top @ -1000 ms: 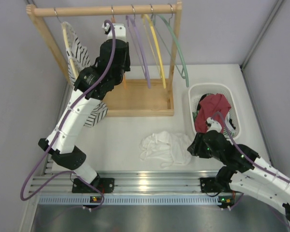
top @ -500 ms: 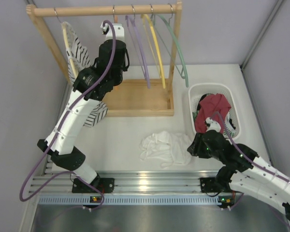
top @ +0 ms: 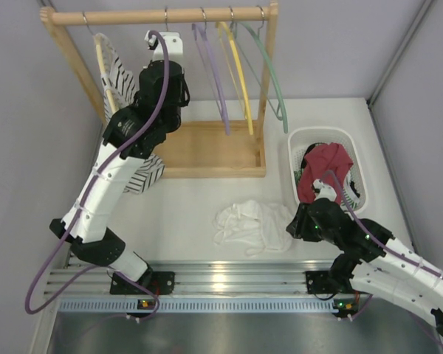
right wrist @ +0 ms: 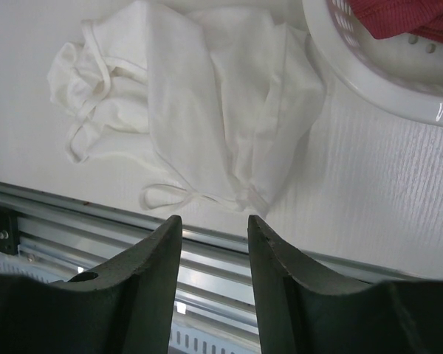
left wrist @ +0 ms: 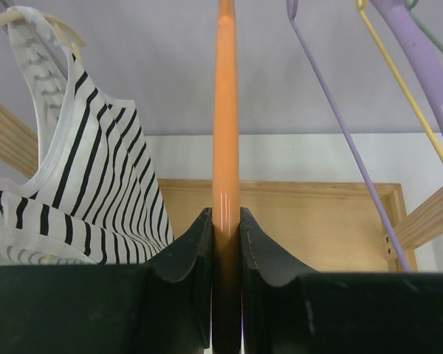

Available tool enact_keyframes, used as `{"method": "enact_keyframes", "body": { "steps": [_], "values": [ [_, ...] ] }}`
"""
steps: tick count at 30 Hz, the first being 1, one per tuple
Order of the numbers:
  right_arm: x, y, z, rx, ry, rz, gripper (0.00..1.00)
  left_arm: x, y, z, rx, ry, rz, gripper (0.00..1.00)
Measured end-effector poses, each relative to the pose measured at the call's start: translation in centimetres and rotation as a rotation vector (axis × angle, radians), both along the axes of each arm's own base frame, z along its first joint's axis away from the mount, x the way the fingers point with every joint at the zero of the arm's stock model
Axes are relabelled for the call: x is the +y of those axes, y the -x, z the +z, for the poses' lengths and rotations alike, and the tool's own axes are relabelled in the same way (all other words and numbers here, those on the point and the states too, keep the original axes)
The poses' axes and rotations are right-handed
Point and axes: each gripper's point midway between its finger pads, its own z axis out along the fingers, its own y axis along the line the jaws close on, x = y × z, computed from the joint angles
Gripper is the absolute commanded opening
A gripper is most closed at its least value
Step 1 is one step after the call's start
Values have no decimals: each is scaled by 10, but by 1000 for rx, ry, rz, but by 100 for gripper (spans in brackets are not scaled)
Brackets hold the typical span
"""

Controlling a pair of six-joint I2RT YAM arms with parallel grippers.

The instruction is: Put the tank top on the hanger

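The orange hanger [left wrist: 225, 110] hangs among the others on the wooden rack, and my left gripper [left wrist: 225, 215] is shut on its thin arm, high up by the rail. In the top view my left arm [top: 156, 96] hides most of that hanger. The white tank top [top: 251, 225] lies crumpled on the table in front of the rack; it also shows in the right wrist view as the tank top [right wrist: 207, 110] with its thin straps toward the near edge. My right gripper [right wrist: 214, 220] hovers open just right of it, above the table's near edge, with nothing between its fingers [right wrist: 151, 251].
The wooden rack [top: 214, 147] holds a black-and-white striped top [top: 122, 81], a purple hanger [top: 214, 81], a yellow hanger [top: 240, 81] and a green hanger [top: 273, 81]. A white basket [top: 295, 147] with a dark red garment [top: 328, 162] stands at the right. A metal rail [top: 229, 276] runs along the near edge.
My left gripper has shut on the orange hanger and risen toward the rack's rail, shifting slightly left. My right gripper's jaws have narrowed a little; the arm has barely moved.
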Motion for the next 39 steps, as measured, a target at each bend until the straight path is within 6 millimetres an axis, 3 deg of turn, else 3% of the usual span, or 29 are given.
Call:
{"method": "enact_keyframes", "body": {
  "steps": [13, 39],
  "values": [
    [1, -1, 0, -10, 7, 13, 41, 11, 11, 24, -114, 25, -12, 0],
    [4, -4, -5, -22, 1, 20, 41, 14, 29, 22, -191, 49, -97, 0]
  ]
}}
